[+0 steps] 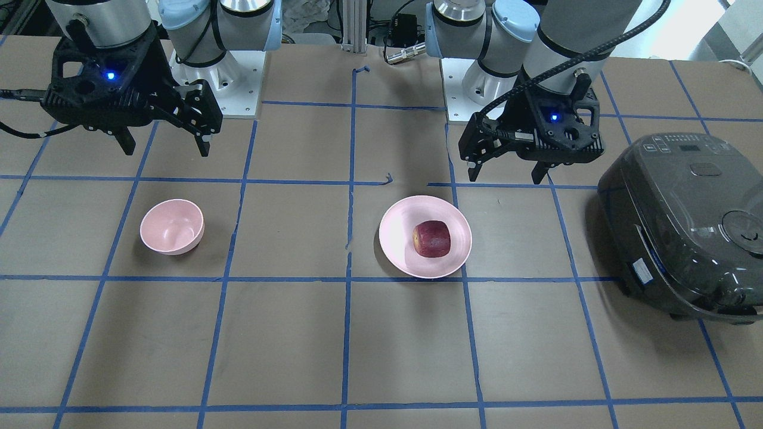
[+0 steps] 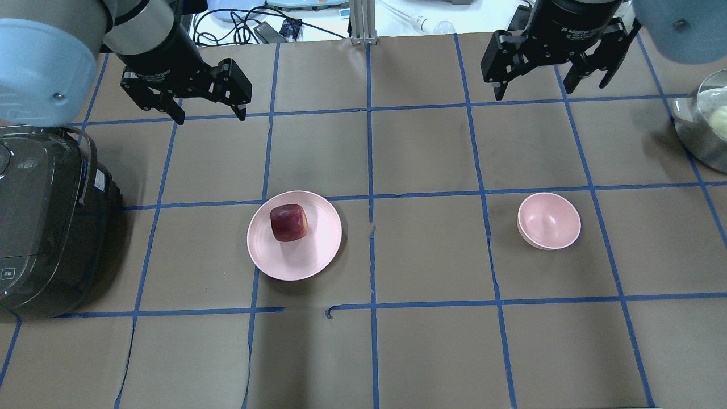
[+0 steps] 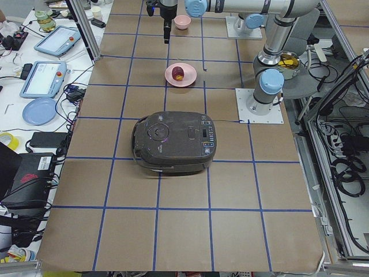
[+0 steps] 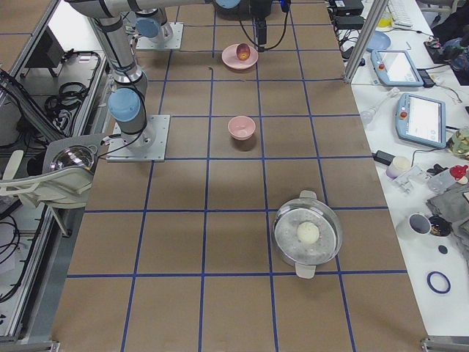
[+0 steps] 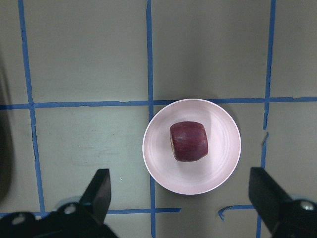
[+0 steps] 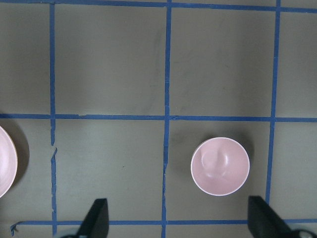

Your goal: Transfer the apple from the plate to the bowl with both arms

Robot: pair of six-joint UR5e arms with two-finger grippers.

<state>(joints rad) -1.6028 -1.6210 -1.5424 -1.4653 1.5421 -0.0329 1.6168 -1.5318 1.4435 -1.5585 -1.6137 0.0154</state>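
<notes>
Left gripper (image 2: 210, 116) hangs above the table with its jaws spread wide and nothing between them. It is set back from the wide, shallow, pale pink plate (image 2: 306, 255) on the robot-base side, a little toward the dark grey rice cooker (image 2: 40, 227) that stands well apart from the plate. On the plate, off-centre toward that gripper, lies the small, dark red, blocky apple (image 2: 289, 222). The left wrist view shows the apple about midway between the two fingers and ahead of them, so the reach looks like a move forward and down with little sideways correction. The apple's yellowish end points away from the cooker, so I judge its core axis to run roughly along the jaws' closing line.

Well apart from the plate, on the side away from the cooker, stands the small, deep, pale pink bowl (image 2: 548, 220) with nothing in it. The right gripper (image 2: 534, 94) hangs set back from the bowl, equally wide open and holding nothing. The left arm is plainly nearer the apple and the right nearer the bowl.

Counted: one apple, one plate, one bowl, two grippers, one cooker, and one steel pot (image 2: 704, 130) farthest from the plate.
</notes>
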